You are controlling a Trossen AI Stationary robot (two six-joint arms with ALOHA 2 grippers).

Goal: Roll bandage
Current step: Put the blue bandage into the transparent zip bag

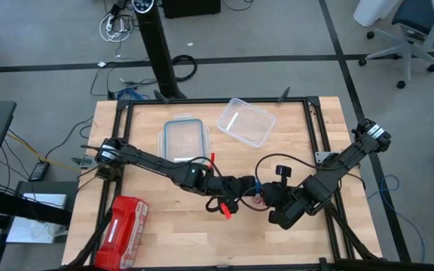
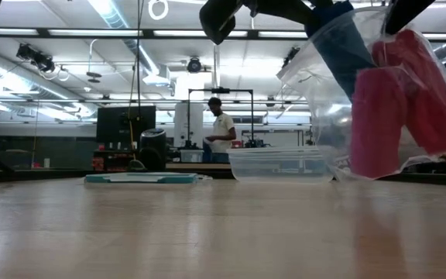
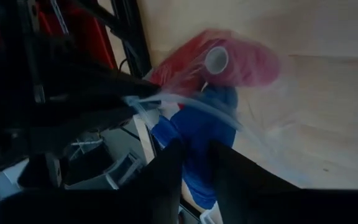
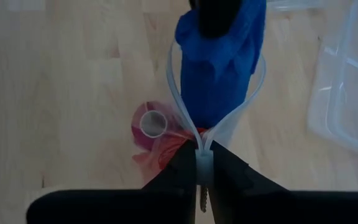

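Note:
The blue bandage (image 4: 219, 68) sticks into the open mouth of a clear zip bag (image 2: 378, 93) above the table's middle. Pink-red rolls (image 2: 389, 108) lie inside the bag, one showing its white core (image 4: 151, 124). My left gripper (image 3: 196, 165) comes in from the table's left and is shut on the bandage. My right gripper (image 4: 199, 168), from the right, is shut on the bag's rim. In the high view both grippers meet near the blue patch of the bandage (image 1: 256, 183). My left gripper pinches the bandage's outer end (image 3: 197, 146) between its two fingers, slanting down toward the bag's mouth. The bandage's other end reaches into the bag. My right gripper pinches the bag's zip rim (image 4: 199, 158) between its two fingertips, slanting down from above. The rim spreads into an open loop around the bandage, and the bag hangs below the fingers.
A clear plastic box (image 1: 246, 120) and its teal-rimmed lid (image 1: 185, 139) lie at the table's far side. A red zip pouch (image 1: 123, 226) lies near the front left corner. Small red tabs stick out from my left gripper. A person (image 2: 221, 132) stands far behind the table.

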